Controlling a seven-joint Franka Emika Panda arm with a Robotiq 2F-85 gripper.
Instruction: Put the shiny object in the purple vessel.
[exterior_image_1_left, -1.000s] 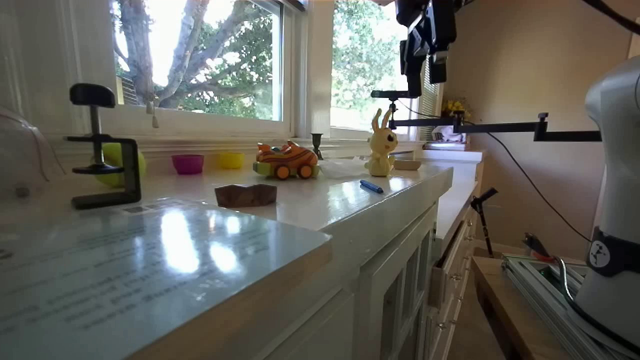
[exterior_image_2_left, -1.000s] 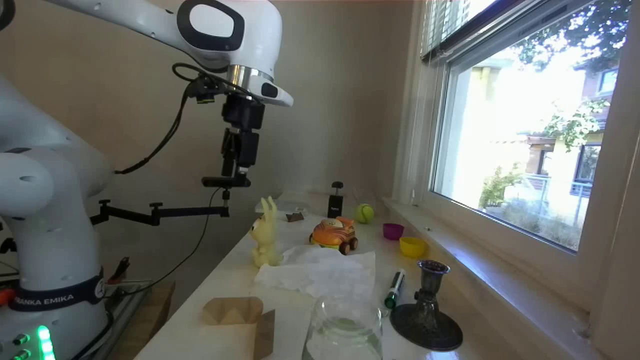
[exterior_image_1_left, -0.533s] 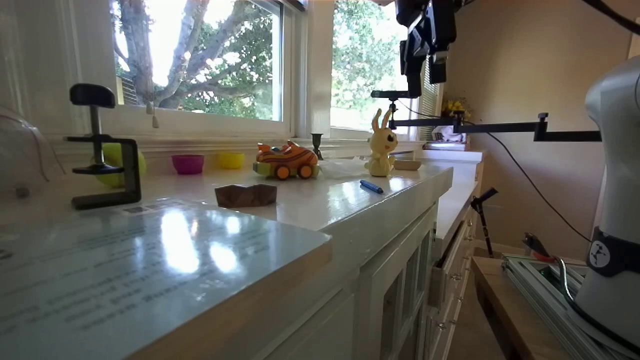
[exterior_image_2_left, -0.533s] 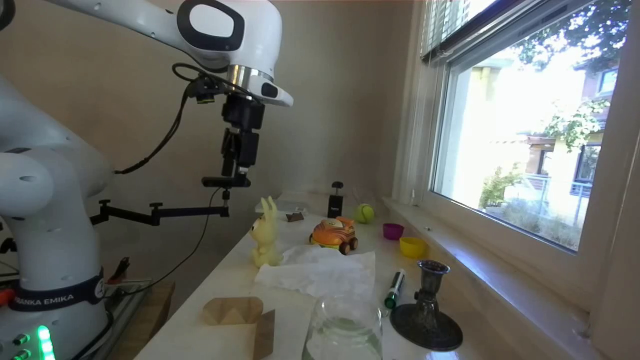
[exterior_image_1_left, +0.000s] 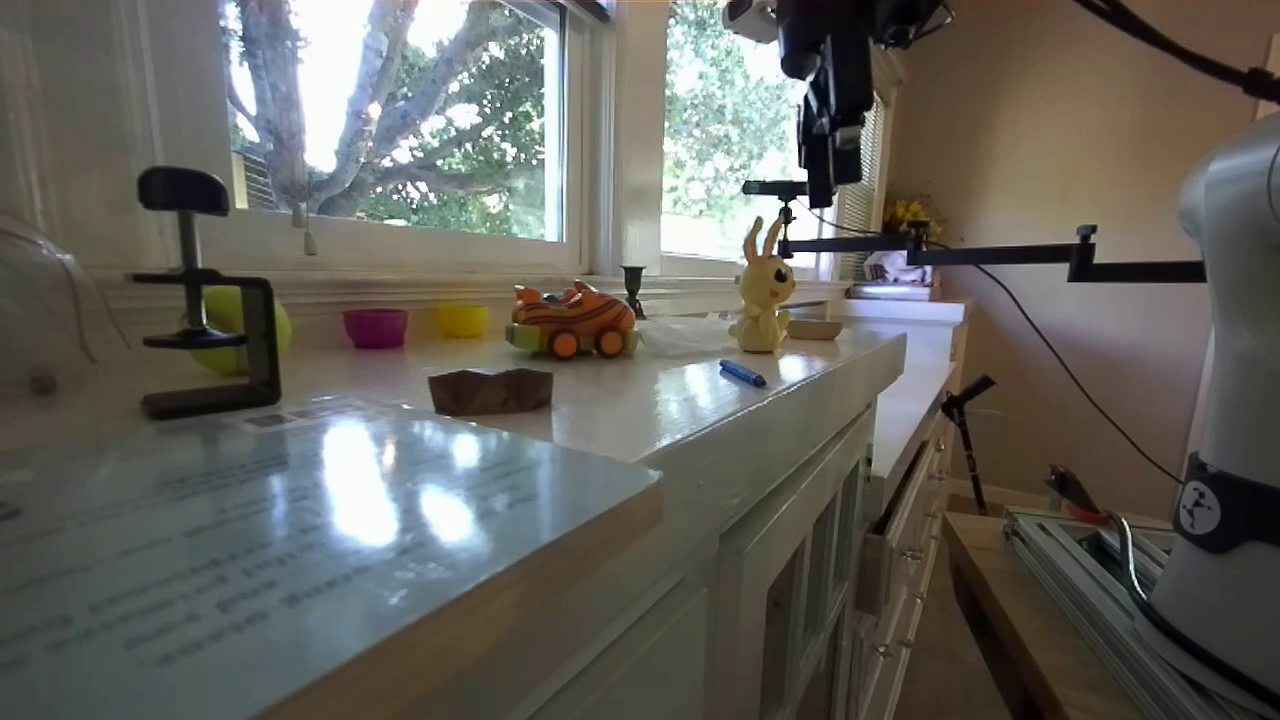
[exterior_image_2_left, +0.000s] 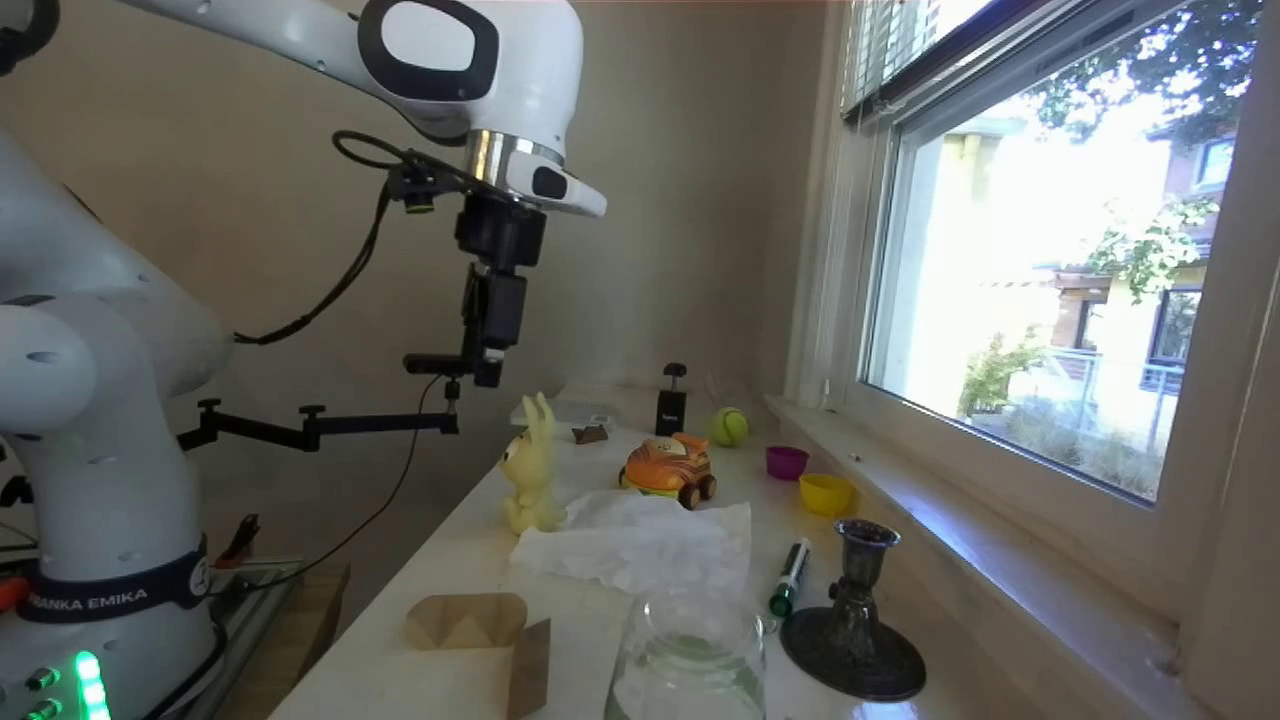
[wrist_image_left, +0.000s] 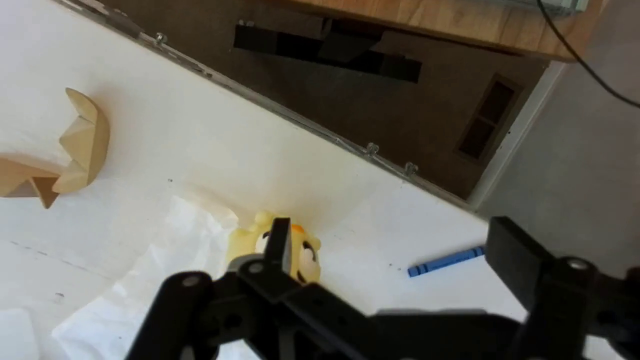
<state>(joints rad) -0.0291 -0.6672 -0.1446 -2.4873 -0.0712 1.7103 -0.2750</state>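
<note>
Over a white counter (wrist_image_left: 165, 145), my gripper (wrist_image_left: 395, 247) hangs, jaws spread, the purple vessel (exterior_image_2_left: 786, 463) near the back edge.

A small, low purple bowl (exterior_image_2_left: 787, 464) is standing upright on a white counter (exterior_image_2_left: 475, 563), at four o'clock from centre in an exterior view.

In an exterior view, daylight enters through the overexposed window (exterior_image_2_left: 1060, 290) right of the rabbit figure (exterior_image_2_left: 530, 480). The wall (exterior_image_2_left: 680, 200) behind the figure is dim. In an exterior view, glare marks the counter (exterior_image_1_left: 690, 395) left of the figure. In the wrist view, the floor (wrist_image_left: 415, 115) above the figure is in deep shadow, the counter edge bows, and the gripper (wrist_image_left: 392, 245) overlapping the figure is dark and partly blurred.
</note>
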